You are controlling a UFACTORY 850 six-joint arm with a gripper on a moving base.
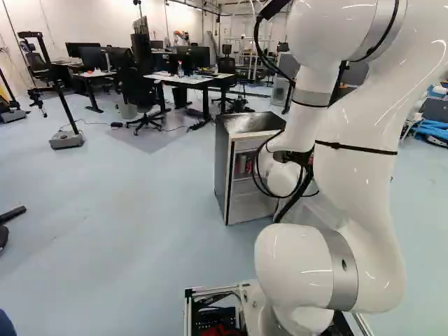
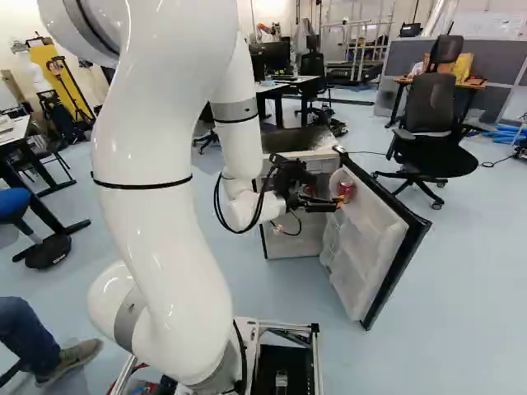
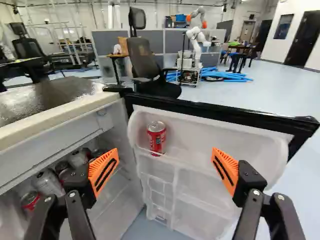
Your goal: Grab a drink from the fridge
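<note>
Tool gapes, fingers apart — red can stands upright in the fridge door, ahead and between them, slightly toward the hinge side.

Nothing can be read; the print on the red can is too small.

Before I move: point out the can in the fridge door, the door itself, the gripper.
Red can (image 3: 156, 139), wrist view, side.
Fridge door (image 2: 364, 251), right base view, inner face.
Gripper (image 3: 165, 156), wrist view, midway between fingertips.
</note>
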